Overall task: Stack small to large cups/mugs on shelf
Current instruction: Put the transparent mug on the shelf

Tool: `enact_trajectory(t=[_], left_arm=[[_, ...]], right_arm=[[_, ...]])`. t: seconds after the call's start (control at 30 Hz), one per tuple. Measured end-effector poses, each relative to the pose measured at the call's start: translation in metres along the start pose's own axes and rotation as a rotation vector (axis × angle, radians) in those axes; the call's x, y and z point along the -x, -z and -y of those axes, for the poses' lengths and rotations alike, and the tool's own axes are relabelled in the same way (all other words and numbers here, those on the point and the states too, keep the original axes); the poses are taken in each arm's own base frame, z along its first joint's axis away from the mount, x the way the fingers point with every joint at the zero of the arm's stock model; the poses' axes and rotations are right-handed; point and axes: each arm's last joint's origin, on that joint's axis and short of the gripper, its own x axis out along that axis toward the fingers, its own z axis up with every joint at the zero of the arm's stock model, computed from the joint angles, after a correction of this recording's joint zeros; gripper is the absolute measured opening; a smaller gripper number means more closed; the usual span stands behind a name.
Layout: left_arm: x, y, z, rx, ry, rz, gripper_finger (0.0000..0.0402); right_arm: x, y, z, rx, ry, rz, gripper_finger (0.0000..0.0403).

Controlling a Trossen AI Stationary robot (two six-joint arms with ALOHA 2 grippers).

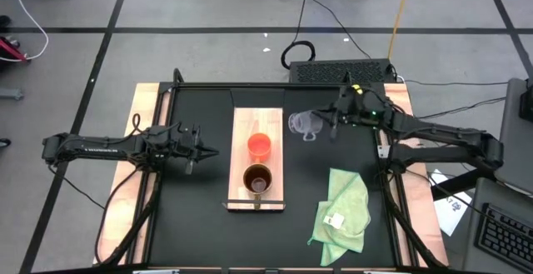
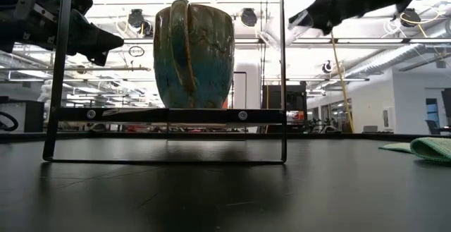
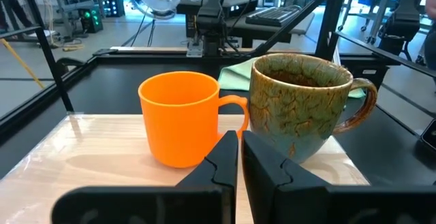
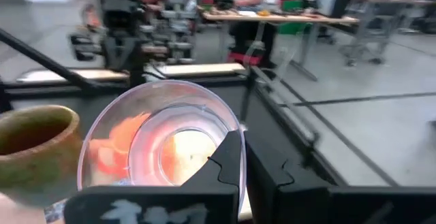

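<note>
The light-wood shelf [image 1: 256,132] lies mid-table, raised on a dark frame [image 2: 169,115]. On it the orange-red mug [image 1: 260,146] [image 3: 180,118] and the brown mug [image 1: 256,178] [image 2: 194,54] [image 3: 300,105] stand upright side by side on their bases. My right gripper [image 1: 326,122] [image 4: 244,163] hovers just right of the shelf's far end, shut on the small clear glass cup [image 1: 303,124] [image 4: 160,142] [image 2: 296,25]. My left gripper [image 1: 202,151] [image 3: 240,152] hangs left of the shelf, shut and touching nothing, pointing at the two mugs. My right gripper pinches the glass cup at its side wall by the rim [image 4: 235,132] between the two fingers, coming level from the table's right. The cup is lifted clear above the table and tilted, its mouth turned toward the wrist. Whether the handle is in the hold is hidden by the fingers.
A light green cloth [image 1: 343,209] [image 2: 430,147] lies crumpled on the black tabletop near its right near corner. The shelf's frame legs [image 2: 56,70] stand on the table. Bare tabletop lies between the shelf and each arm. Room furniture and a seated person show beyond.
</note>
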Motion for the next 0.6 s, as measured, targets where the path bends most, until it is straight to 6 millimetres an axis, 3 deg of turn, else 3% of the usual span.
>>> enact_trajectory(t=[0.27,0.6], left_arm=[[0.000,0.000,0.000,-0.027,0.000,0.000,0.0021],[0.000,0.000,0.000,-0.026,0.000,0.002,0.0021]], right_arm=[[-0.035,-0.014,0.027,-0.059,-0.085,-0.012,0.0000],[-0.080,-0.060,0.060,-0.094,-0.212,-0.071,0.0000]])
